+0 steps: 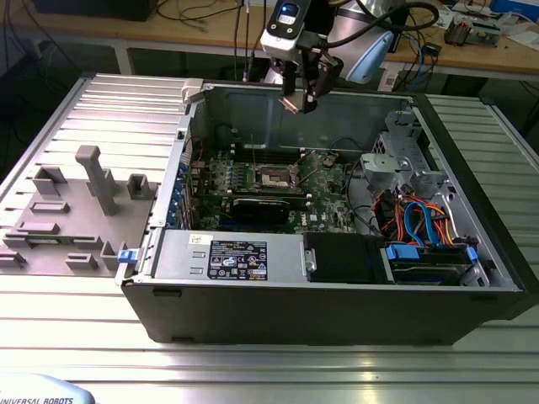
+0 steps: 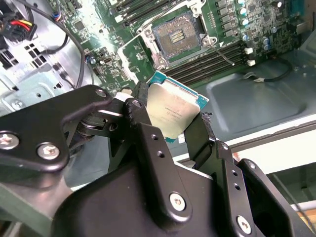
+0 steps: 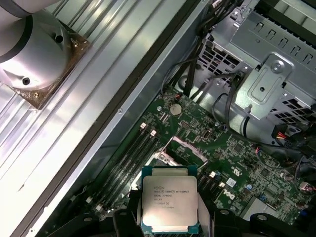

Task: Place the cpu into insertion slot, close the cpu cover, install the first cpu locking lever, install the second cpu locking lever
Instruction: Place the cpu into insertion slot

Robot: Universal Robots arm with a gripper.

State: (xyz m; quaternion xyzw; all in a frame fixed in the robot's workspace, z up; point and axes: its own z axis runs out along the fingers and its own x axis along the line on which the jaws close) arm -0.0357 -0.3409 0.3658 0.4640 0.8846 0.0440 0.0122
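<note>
My gripper (image 1: 300, 104) hangs above the back wall of the open computer case, shut on the cpu (image 2: 173, 106), a flat square chip with a silver-grey top and a teal edge. Both wrist views show black fingers (image 2: 139, 118) clamping two opposite edges of the cpu (image 3: 168, 197). The insertion slot (image 2: 175, 35), a dark square socket with a silvery rim, lies uncovered on the green motherboard, well below the chip and apart from it. In the exterior view the insertion slot (image 1: 274, 177) sits mid-board. A thin wire lever (image 2: 220, 52) sticks out beside the socket. I cannot make out the cpu cover for certain.
A long black graphics card (image 1: 269, 206) lies in front of the socket. A labelled power supply (image 1: 227, 257) fills the case front. A metal drive cage (image 1: 413, 156) and coloured cables (image 1: 421, 220) crowd the exterior view's right. A grey fixture (image 1: 93, 194) stands outside, at that view's left.
</note>
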